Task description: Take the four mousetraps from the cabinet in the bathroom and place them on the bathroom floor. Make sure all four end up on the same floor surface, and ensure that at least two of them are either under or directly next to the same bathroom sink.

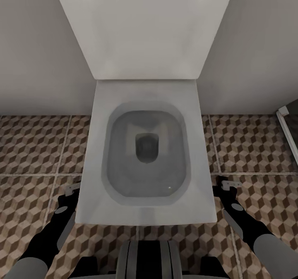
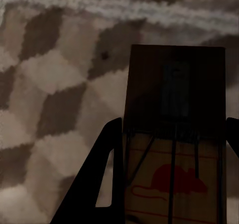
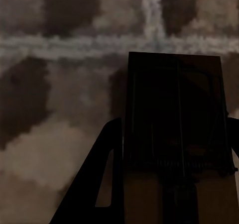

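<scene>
A mousetrap, a small wooden board with wire parts and a red mouse print, sits between the fingers of my left gripper, which is shut on it just above the bathroom floor. A second mousetrap, dark in shadow, is held the same way by my right gripper. In the head view my left gripper hangs low left of a toilet and my right gripper low at its right, both over the cube-patterned bathroom floor. The cabinet and the bathroom sink are out of view.
A white toilet with an open bowl stands directly ahead between my arms, its cistern against the pale wall. A white-framed panel edge shows at the far right. Tiled floor lies on both sides of the toilet.
</scene>
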Motion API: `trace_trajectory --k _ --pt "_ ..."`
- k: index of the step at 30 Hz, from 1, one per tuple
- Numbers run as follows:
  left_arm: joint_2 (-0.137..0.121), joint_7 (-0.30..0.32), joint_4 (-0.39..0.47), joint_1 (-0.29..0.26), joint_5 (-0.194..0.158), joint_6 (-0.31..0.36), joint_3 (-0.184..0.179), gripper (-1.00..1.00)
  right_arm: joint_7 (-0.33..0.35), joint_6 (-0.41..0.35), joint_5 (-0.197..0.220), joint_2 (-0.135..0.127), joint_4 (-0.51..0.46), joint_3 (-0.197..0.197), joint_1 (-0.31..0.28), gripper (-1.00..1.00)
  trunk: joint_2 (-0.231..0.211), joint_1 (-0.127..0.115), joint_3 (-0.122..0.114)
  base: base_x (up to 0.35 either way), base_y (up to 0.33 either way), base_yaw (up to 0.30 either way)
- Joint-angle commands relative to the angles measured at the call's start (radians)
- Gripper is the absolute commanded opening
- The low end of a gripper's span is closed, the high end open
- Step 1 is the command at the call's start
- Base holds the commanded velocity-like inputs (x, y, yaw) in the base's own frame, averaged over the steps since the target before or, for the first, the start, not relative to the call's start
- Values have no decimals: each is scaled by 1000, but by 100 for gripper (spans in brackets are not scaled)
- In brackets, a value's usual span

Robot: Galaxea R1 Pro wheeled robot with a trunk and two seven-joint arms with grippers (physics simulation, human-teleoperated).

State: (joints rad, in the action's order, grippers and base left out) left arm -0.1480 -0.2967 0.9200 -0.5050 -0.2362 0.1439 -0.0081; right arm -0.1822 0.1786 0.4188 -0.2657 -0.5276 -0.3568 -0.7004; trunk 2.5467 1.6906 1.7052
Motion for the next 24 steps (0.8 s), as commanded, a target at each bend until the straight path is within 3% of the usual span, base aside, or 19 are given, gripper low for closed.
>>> trace_trajectory --k 1,24 --pt "0 -8 2 0 -4 5 -2 -100 -3 5 11 -1 0 -8 -1 -100 0 0 1 0 0 0" --pt "-8 -12 -30 0 0 1 1 -100 -3 5 12 -1 0 -8 -1 -100 0 0 1 0 0 0"
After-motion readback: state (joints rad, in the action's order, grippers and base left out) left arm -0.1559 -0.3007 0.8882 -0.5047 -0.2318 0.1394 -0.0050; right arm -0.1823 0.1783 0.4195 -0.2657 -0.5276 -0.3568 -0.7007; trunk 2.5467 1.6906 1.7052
